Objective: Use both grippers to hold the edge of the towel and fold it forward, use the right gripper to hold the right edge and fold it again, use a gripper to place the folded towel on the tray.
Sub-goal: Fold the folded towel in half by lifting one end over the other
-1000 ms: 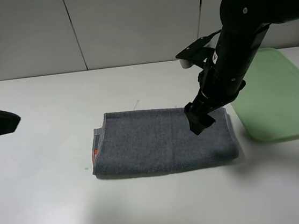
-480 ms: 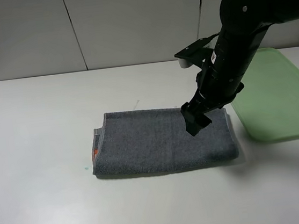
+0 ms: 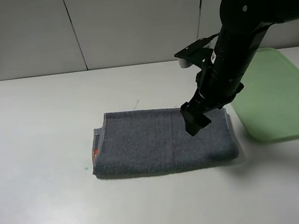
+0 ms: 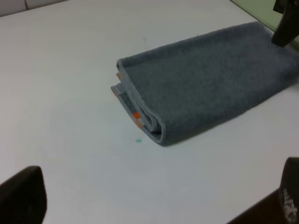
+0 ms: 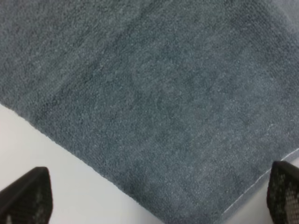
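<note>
One white desk (image 3: pixel 41 157) carries a green tray (image 3: pixel 283 97) on its right and, near it, the folded grey towel (image 3: pixel 158 140) lying flat. The right tool (image 3: pixel 195 122) hangs released over the towel's right part. The left tool (image 4: pixel 156 198), also released, is well apart from the towel's orange-banded end.

Towel (image 3: pixel 164 145) lies folded flat on the table (image 3: pixel 39 141), a little right of the middle, long side running left to right. Its layered ends stack at the left side. Tray (image 3: pixel 283 102) sits on the table to the right of the towel, just beside it, reaching further back. Right gripper (image 3: pixel 194 124) is over the towel's right part, nearer the back edge; contact unclear. Wall (image 3: pixel 128 22) behind the table.
</note>
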`<action>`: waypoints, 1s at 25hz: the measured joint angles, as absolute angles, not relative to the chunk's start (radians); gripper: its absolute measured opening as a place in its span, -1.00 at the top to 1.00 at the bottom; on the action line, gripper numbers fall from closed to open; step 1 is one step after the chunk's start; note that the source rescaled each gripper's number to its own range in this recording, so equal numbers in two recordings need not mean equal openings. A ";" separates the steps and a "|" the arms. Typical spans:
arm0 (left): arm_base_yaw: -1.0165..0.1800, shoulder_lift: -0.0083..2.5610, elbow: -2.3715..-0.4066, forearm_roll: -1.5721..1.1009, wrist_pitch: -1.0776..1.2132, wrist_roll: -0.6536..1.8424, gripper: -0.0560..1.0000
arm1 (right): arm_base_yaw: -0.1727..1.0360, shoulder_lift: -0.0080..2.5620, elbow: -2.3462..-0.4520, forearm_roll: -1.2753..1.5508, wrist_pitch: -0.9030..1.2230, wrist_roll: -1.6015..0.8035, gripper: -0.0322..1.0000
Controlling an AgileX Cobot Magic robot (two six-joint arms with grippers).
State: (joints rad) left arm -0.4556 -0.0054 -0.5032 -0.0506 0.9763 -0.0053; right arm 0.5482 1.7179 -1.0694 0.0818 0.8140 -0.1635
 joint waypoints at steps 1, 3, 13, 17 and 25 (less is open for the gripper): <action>-0.456 -0.005 -0.503 -0.047 0.990 -0.005 -1.00 | 0.548 1.718 -1.069 0.083 0.814 -0.163 -1.00; -0.456 -0.005 -0.500 -0.030 1.044 -0.007 -1.00 | 0.548 1.718 -1.069 0.085 0.814 -0.163 -1.00; -0.456 -0.005 -0.491 0.042 1.078 -0.018 -1.00 | 0.548 1.718 -1.069 0.094 0.791 -0.163 -1.00; -0.456 -0.005 -0.491 0.048 1.078 -0.019 -1.00 | 0.548 1.718 -1.069 0.098 0.790 -0.163 -1.00; -0.407 -0.005 -0.491 0.053 1.078 -0.019 -1.00 | 0.548 1.718 -1.069 0.108 0.804 -0.129 -1.00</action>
State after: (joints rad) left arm -0.4074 -0.0054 -0.4909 0.0530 1.0777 -0.0189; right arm 0.5482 1.7179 -1.0694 0.1076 0.8038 -0.1293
